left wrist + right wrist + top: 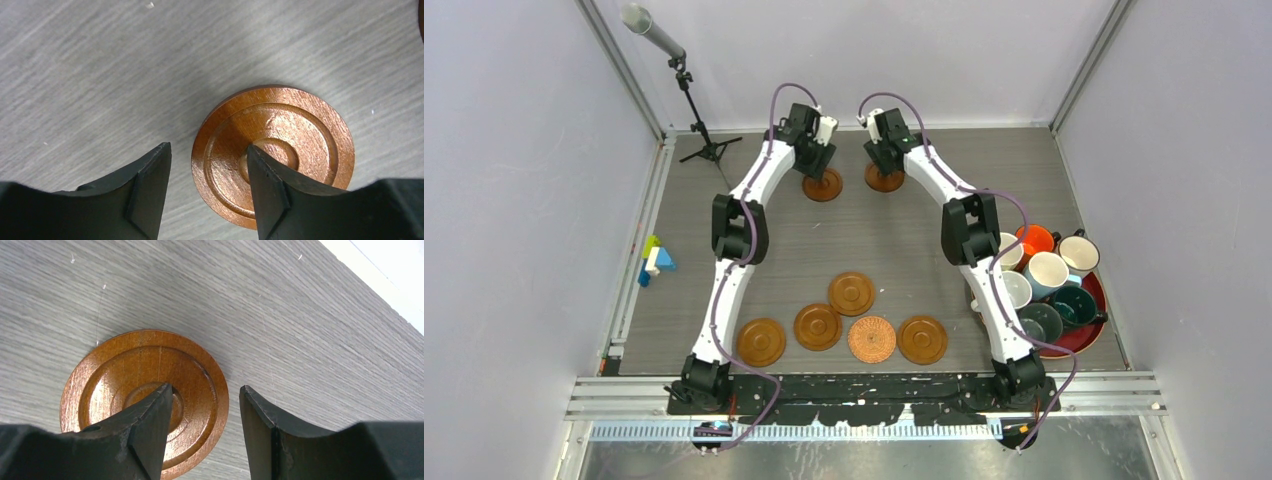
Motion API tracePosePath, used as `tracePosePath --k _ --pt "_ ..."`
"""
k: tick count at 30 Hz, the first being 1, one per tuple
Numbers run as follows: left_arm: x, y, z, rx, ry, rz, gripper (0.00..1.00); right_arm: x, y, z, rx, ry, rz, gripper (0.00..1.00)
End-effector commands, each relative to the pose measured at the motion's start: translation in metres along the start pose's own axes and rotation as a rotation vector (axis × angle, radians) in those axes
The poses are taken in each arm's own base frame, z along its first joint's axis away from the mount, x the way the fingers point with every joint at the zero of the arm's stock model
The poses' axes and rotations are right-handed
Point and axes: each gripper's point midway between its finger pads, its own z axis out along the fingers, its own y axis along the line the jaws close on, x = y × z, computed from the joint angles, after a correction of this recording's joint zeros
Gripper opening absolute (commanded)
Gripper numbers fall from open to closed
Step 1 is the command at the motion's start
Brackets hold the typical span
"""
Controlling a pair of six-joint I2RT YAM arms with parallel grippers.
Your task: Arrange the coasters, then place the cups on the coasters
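Two brown wooden coasters lie flat at the far middle of the table, the left coaster (823,186) (280,145) and the right coaster (885,179) (135,380). My left gripper (820,168) (206,147) is open over the left coaster's rim, one finger above its centre and the other above bare table. My right gripper (882,163) (205,387) is open in the same way over the right coaster's rim. Several more coasters, one of them woven (872,339), lie near the front. Several cups (1046,272) crowd the red tray (1092,335) at the right.
A microphone stand (694,110) stands at the back left corner. Small coloured blocks (654,262) lie at the table's left edge. Grey walls close in both sides, and both arms stretch from the front to the table's far middle.
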Motion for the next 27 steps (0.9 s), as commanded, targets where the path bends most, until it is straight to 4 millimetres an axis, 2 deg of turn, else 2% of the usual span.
tracePosePath --k 1,6,12,20,24,27 --pt "-0.020 0.015 0.020 -0.066 -0.106 0.005 0.60 0.014 0.007 0.022 -0.005 0.013 -0.012 0.57" --pt "-0.031 0.016 0.038 -0.067 -0.168 -0.025 0.60 0.004 0.009 0.027 -0.007 -0.040 -0.006 0.57" --pt "-0.051 0.019 0.040 -0.083 -0.250 -0.037 0.59 -0.008 0.012 0.036 -0.005 -0.092 -0.024 0.58" --pt "-0.057 0.024 0.039 -0.106 -0.276 -0.039 0.59 -0.017 0.002 0.049 0.086 -0.135 -0.031 0.58" --pt "-0.062 0.029 0.040 -0.128 -0.297 -0.043 0.59 -0.026 0.000 0.044 0.082 -0.161 -0.019 0.58" --pt "-0.070 0.029 0.034 -0.124 -0.324 -0.049 0.61 -0.039 0.003 0.032 0.049 -0.193 -0.008 0.60"
